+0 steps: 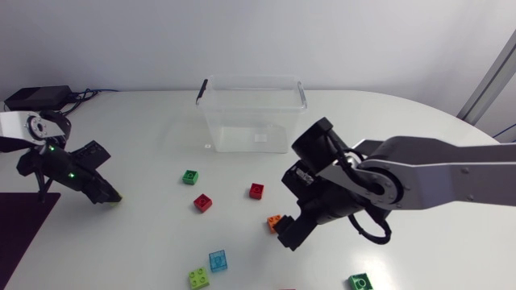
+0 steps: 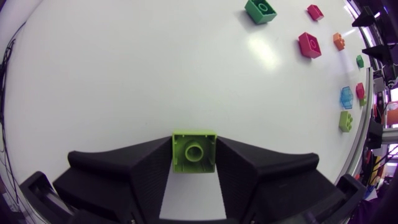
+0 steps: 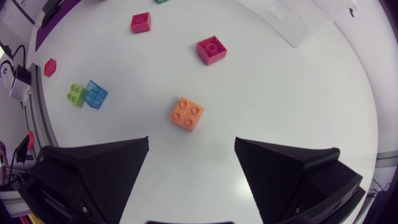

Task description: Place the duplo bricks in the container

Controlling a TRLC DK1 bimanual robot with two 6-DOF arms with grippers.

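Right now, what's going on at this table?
The left pincer is shut on a lime-green brick near the left side of the table, away from the clear container. The right pincer is open and hangs over an orange brick that lies on the table. Other bricks, among them a blue brick and a green brick, lie scattered. No brick shows inside the container.
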